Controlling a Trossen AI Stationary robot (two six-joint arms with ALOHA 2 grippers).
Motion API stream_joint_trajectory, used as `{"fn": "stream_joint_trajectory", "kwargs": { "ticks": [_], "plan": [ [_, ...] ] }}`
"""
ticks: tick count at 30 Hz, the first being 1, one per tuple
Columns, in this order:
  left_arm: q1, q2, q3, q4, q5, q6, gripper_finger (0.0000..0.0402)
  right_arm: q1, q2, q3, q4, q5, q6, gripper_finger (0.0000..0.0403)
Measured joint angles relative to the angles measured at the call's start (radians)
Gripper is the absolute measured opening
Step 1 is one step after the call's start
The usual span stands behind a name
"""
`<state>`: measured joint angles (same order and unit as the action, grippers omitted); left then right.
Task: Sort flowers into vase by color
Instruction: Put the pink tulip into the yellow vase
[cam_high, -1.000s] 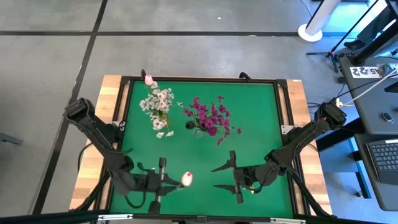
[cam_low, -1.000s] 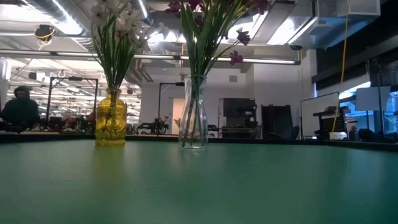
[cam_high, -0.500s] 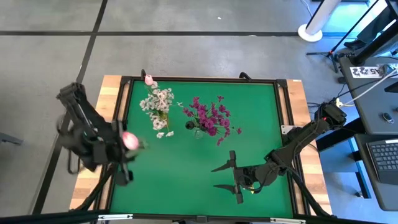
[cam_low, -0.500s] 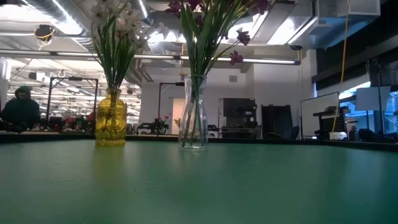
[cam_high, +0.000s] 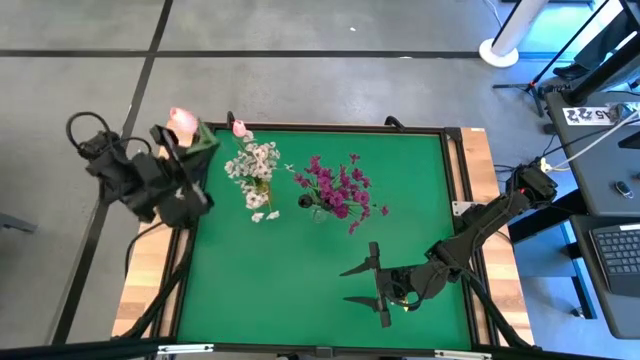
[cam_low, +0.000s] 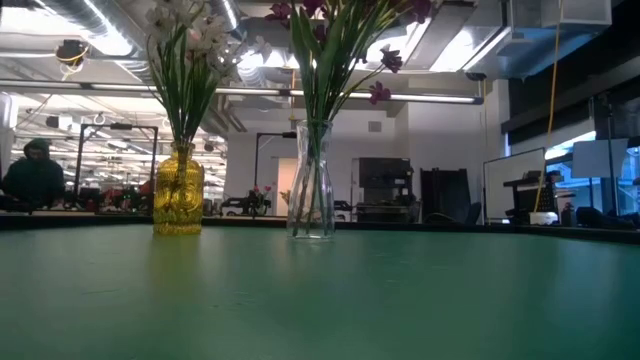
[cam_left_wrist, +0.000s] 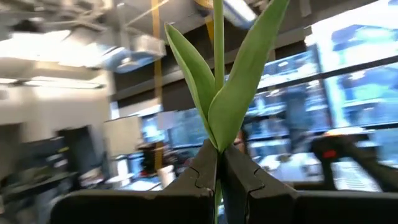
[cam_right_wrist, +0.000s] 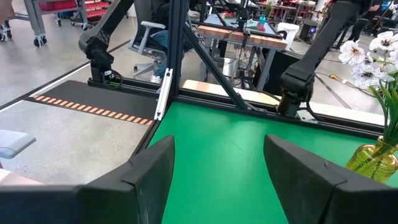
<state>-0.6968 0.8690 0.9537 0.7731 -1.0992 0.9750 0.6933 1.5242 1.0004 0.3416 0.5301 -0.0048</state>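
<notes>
My left gripper (cam_high: 190, 152) is raised above the table's far left corner, shut on a green-stemmed tulip with a pale pink bud (cam_high: 180, 118). It also shows in the left wrist view (cam_left_wrist: 219, 171). A yellow vase (cam_low: 180, 190) holds white blossoms (cam_high: 255, 165) and a pink bud (cam_high: 240, 128). A clear vase (cam_low: 312, 180) holds magenta blossoms (cam_high: 338, 188). Both vases stand on their bases on the green mat. My right gripper (cam_high: 365, 285) is open and empty near the front right, and it shows open in its wrist view (cam_right_wrist: 217, 168). My left gripper pinches the tulip's stem (cam_left_wrist: 218, 158) between its two fingers, just below where the two leaves (cam_left_wrist: 239, 93) branch off. The stem runs on past the fingertips, and the bud end lies outside the wrist view. The tulip is lifted clear of the table.
The green mat (cam_high: 300, 290) is bare in its near half between the arms. A dark frame and wooden boards (cam_high: 185, 135) edge the table. A person (cam_low: 30, 175) sits far off in the room behind.
My left gripper has risen from the table's near edge and swung toward the far left corner, staying shut on the tulip. The tulip has gone with it, and its bud now points past the table's far left corner. My right arm has kept still.
</notes>
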Motion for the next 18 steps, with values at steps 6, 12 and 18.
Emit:
{"fn": "stream_joint_trajectory", "kwargs": {
  "ticks": [6, 12, 18],
  "plan": [
    [0.145, -0.071, -0.112, -0.003, -0.007, -0.049, 0.0002, 0.000, 0.000, 0.000, -0.001, 0.000, 0.000, 0.0246],
    [0.271, -0.136, -0.259, -0.003, 0.050, -0.169, 0.0002, 0.000, 0.000, 0.000, -0.001, 0.000, 0.000, 0.0246],
    [0.330, -0.171, -0.332, -0.003, 0.070, -0.290, 0.0002, 0.000, 0.000, 0.000, -0.002, 0.000, 0.000, 0.0246]
  ]
}}
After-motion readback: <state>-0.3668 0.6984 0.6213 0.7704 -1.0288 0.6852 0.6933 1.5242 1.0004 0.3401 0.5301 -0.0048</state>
